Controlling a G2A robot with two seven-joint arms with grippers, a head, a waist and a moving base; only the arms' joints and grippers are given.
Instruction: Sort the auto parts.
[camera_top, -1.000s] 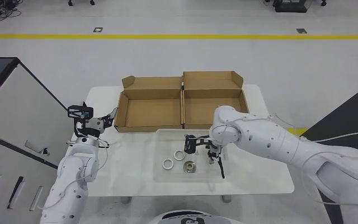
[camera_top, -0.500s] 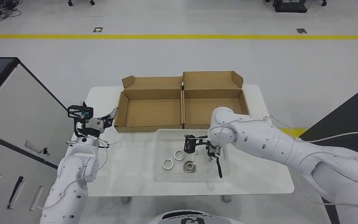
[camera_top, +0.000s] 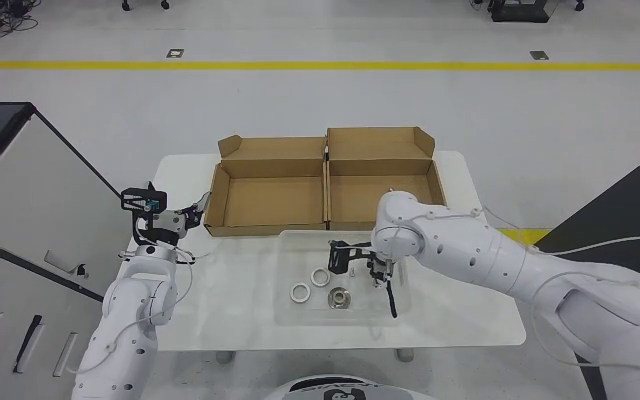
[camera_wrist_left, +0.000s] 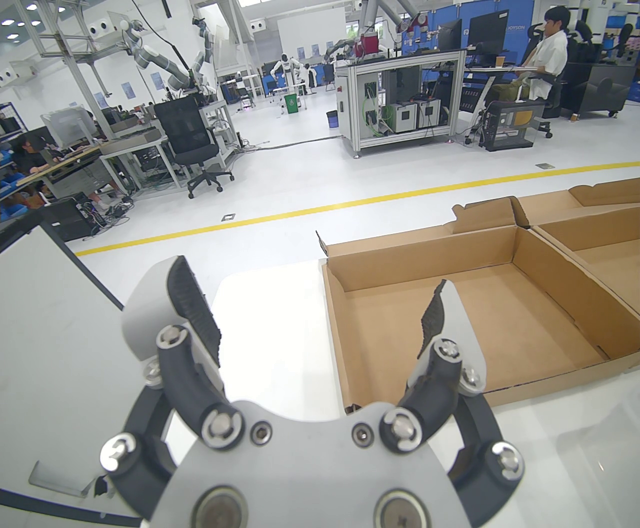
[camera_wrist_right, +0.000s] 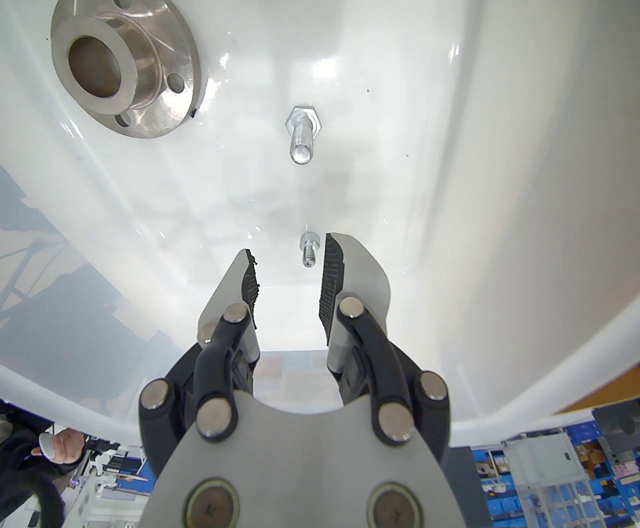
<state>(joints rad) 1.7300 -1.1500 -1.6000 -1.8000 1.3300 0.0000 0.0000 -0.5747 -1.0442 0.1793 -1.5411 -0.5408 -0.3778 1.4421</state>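
Small bolt (camera_wrist_right: 308, 248) | between tips of half-open right claw (camera_wrist_right: 290, 248) | not gripped

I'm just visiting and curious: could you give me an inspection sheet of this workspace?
Surface: white table holding a translucent tray and two open cardboard boxes.
Job's things: in the tray, two white rings, a metal flange, a large bolt and a small bolt; left box empty, a small metal part in the right box.
Clutter: nothing seen.
Grippers: left gripper open, beside the boxes; right gripper open, low in the tray, by the small bolt.
Cables: thin white cable beside the right arm.
Surroundings: grey floor with a yellow line.
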